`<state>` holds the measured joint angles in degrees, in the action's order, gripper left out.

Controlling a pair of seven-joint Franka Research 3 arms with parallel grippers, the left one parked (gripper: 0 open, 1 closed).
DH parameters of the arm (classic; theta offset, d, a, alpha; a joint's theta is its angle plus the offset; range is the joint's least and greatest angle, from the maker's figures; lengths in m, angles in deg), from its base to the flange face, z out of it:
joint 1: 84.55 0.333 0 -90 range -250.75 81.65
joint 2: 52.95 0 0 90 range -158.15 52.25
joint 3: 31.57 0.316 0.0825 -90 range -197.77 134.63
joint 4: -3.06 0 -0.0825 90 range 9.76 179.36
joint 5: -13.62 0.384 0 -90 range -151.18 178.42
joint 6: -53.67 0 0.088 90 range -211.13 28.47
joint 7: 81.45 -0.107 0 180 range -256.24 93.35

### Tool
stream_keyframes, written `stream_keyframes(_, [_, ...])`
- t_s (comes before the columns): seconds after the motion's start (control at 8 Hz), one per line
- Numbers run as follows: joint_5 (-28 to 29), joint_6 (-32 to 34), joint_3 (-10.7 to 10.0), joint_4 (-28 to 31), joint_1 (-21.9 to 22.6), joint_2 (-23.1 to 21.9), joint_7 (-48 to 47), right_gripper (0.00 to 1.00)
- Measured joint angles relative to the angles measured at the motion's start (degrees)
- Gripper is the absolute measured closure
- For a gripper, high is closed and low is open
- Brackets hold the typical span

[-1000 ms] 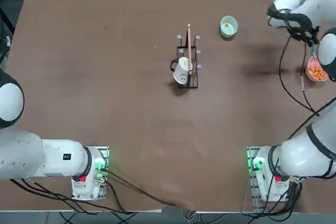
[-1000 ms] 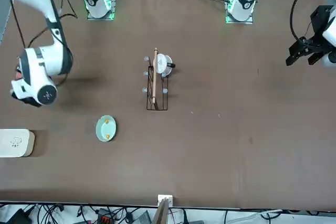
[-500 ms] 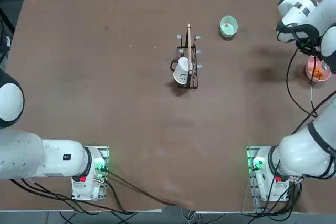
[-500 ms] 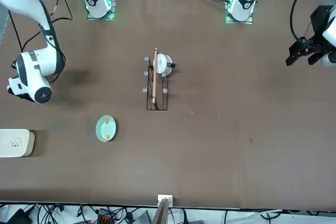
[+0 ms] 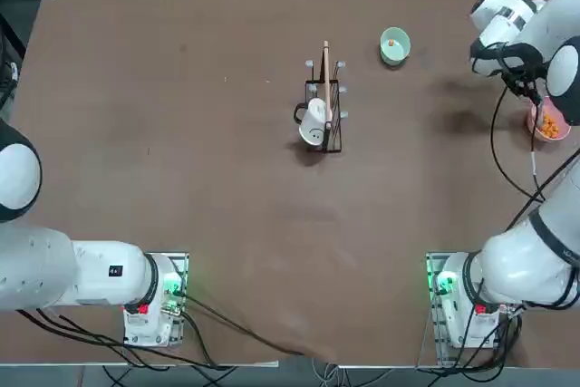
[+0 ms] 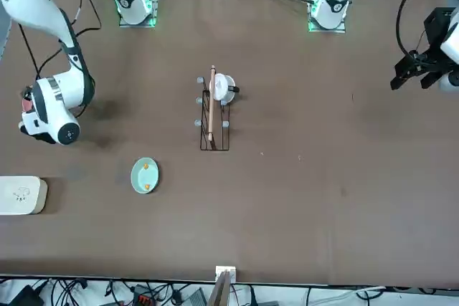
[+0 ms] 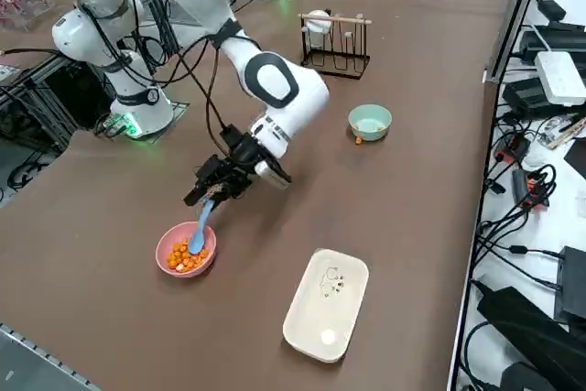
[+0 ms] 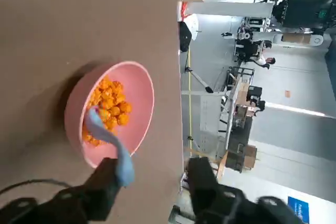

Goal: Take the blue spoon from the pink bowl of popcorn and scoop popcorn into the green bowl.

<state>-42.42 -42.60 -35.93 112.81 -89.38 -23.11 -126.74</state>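
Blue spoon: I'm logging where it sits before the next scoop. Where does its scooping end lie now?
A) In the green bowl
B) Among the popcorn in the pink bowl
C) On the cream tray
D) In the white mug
B: the blue spoon's scooping end rests on the popcorn inside the pink bowl, while its handle rises toward the right claw.
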Motion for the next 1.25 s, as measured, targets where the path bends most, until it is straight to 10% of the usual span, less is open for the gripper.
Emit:
stream_keyframes(0.12, [2.18, -0.20, 0.16, -0.45, 0.01, -1.48, 0.16, 0.00])
stream_keyframes(1.25, [51.47, 3.27, 1.57, -16.03, 0.48, -13.61, 20.66, 0.00])
